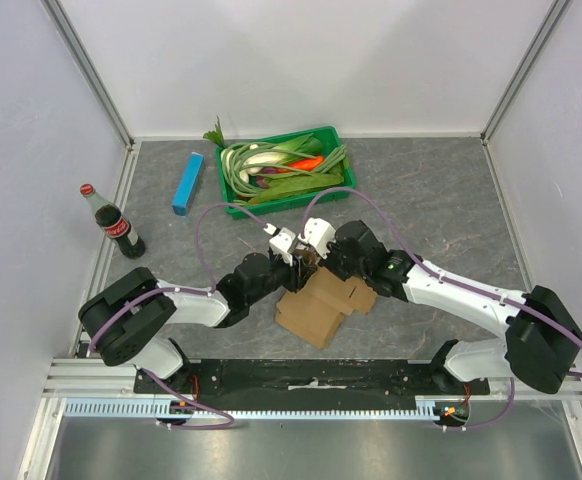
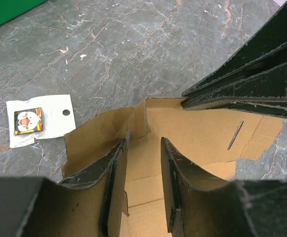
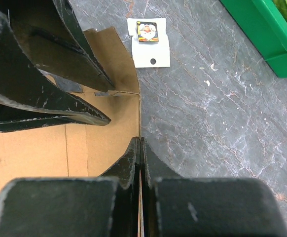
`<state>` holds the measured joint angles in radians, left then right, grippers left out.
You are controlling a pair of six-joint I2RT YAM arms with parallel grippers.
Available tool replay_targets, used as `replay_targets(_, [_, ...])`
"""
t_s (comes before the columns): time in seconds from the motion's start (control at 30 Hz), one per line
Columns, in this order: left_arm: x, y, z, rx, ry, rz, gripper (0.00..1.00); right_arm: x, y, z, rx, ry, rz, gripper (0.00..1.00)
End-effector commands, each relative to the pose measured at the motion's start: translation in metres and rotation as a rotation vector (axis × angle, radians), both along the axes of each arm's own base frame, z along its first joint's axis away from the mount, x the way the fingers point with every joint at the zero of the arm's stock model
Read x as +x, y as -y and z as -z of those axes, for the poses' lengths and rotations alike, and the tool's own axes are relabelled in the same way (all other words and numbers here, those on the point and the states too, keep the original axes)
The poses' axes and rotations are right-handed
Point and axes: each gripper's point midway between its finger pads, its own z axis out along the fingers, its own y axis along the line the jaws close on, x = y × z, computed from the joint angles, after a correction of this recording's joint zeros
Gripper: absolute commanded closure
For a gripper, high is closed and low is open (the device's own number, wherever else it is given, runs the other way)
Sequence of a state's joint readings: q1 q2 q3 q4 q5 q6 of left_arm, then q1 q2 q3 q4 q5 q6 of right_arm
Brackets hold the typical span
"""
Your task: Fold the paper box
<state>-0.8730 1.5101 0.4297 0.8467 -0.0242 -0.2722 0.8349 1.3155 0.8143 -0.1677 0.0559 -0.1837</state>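
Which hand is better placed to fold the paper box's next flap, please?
Probably the left hand: its fingers stand parted over the paper box beside a raised flap, while the right hand is shut on the box's edge, anchoring it.

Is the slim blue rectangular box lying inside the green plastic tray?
No, the slim blue rectangular box lies outside, left of the green plastic tray and apart from it.

This is a robotics lab test cell. Plain white walls held in aluminium posts box in a grey stone-patterned table. Two robot arms, left and right, are bolted to a black plate at its near edge and trail purple cables. A cola bottle, a blue box and a green tray of vegetables stand on the table as props.
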Motion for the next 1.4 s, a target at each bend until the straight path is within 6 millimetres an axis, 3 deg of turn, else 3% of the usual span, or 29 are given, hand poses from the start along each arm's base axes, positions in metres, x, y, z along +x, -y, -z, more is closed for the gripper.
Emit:
replay_targets(0.0, [0.01,0.009,-0.033,-0.059,0.095,-0.005,0.59,0.003,-0.009,-0.016,0.049,0.024,-0.015,1.0])
replay_targets(0.17, [0.02,0.006,-0.034,-0.026,0.102,-0.046,0.56,0.004,-0.009,-0.013,0.034,0.02,-0.015,1.0])
replay_targets(0.27, [0.025,0.005,-0.033,-0.012,0.103,-0.071,0.63,0.004,-0.01,-0.012,0.031,0.019,-0.02,1.0])
replay_targets(0.4, [0.027,0.007,-0.037,-0.016,0.112,-0.07,0.65,0.005,-0.009,-0.011,0.02,0.016,-0.018,1.0])
replay_targets(0.63, [0.028,0.012,-0.033,0.007,0.12,-0.047,0.88,0.008,-0.009,-0.016,0.041,0.016,0.023,1.0])
replay_targets(0.7, [0.03,0.01,-0.033,0.004,0.133,-0.058,0.92,0.018,0.0,-0.021,0.063,0.016,0.155,0.75])
replay_targets(0.73, [0.03,0.007,-0.032,0.003,0.14,-0.07,0.96,0.019,0.009,-0.018,0.048,-0.004,0.223,0.55])
replay_targets(0.8, [0.033,0.005,-0.038,-0.026,0.165,-0.094,0.98,0.027,0.022,-0.031,0.122,-0.039,0.453,0.44])
replay_targets(0.87, [0.036,-0.001,-0.039,-0.034,0.173,-0.132,0.98,0.021,0.04,-0.038,0.132,-0.091,0.603,0.31])
replay_targets(0.93, [0.041,-0.002,-0.042,-0.047,0.174,-0.167,0.98,0.012,0.054,-0.044,0.202,-0.174,0.731,0.23])
replay_targets(1.1, [0.051,-0.008,-0.042,-0.08,0.134,-0.253,0.98,-0.002,0.069,-0.074,0.558,-0.331,0.973,0.2])
replay_targets(1.2, [0.054,-0.011,-0.044,-0.096,0.126,-0.29,0.98,-0.023,0.049,-0.098,0.931,-0.525,1.003,0.21])
replay_targets(1.23, [0.056,-0.014,-0.046,-0.101,0.129,-0.309,0.98,-0.023,0.036,-0.094,1.109,-0.638,1.048,0.23])
replay_targets(1.37, [0.058,-0.014,-0.05,-0.107,0.138,-0.34,0.98,-0.024,0.013,-0.094,1.39,-0.849,1.124,0.27])
